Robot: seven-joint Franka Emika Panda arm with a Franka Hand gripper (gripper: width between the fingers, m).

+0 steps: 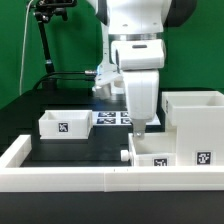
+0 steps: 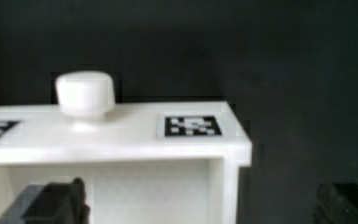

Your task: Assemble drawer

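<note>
A white tray [image 2: 114,135] with a round front knob [image 2: 83,95] and two square tags is at the lower left of the wrist view. In the exterior view this tray [image 1: 152,152] lies just behind the front border wall, next to the tall white housing [image 1: 195,118] on the exterior view's right. My gripper [image 1: 140,128] is low over the tray's end on the exterior view's left. It is open [image 2: 202,205]: one dark finger [image 2: 51,205] is over the tray's inside and the other is outside its side wall. It holds nothing. A second tray [image 1: 65,123] sits on the exterior view's left.
The marker board [image 1: 112,118] lies flat behind the gripper. The long low white border wall [image 1: 90,178] runs along the front and up the exterior view's left side. A black stand [image 1: 45,40] rises at the back left.
</note>
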